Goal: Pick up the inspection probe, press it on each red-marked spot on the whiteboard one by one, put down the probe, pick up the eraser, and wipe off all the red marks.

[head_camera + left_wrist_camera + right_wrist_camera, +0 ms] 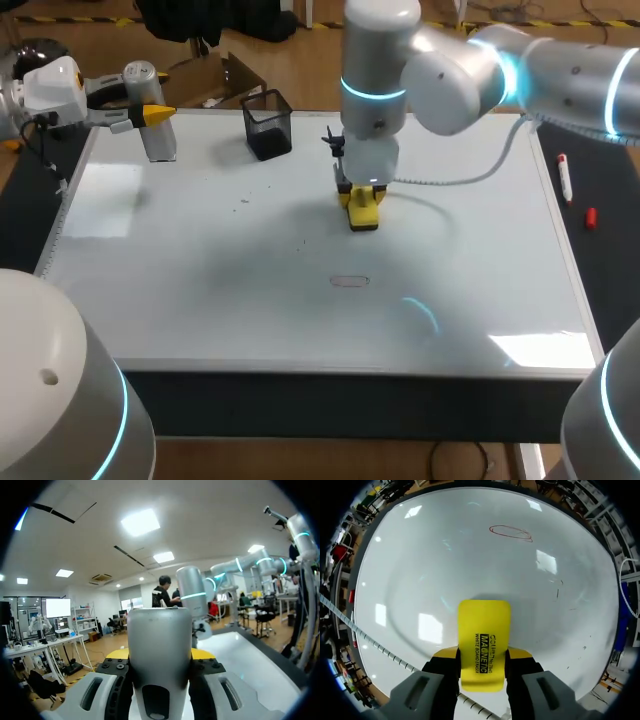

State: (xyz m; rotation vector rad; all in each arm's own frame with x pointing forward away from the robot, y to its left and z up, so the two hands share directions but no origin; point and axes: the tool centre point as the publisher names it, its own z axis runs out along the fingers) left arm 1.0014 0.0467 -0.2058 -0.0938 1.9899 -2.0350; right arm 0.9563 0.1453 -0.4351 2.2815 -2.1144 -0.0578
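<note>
The right gripper (482,655) has its jaws closed on the eraser (484,630), one yellow-tipped finger pressed against each long side. The eraser is a flat yellow block that sticks out ahead of the fingertips, low over the whiteboard (420,555). I cannot tell whether it touches the surface. Well ahead of these jaws, alone on the white surface, lies a red mark (510,532), a thin flattened oval. A few tiny specks sit off to one side of the jaws, between them and the board's edge.

The left gripper (160,655) has its jaws clamped on the probe (159,640), a silver-grey cylinder held between the fingers from both sides, with the yellow tips just showing behind it. In the head view this gripper holds the probe over the board's far left corner, well apart from the right gripper.

A black cup (267,123) stands between the two grippers. Farther out beside the right gripper, past the board's edge, a red pen (565,178) and its cap (590,217) lie on a dark strip.
</note>
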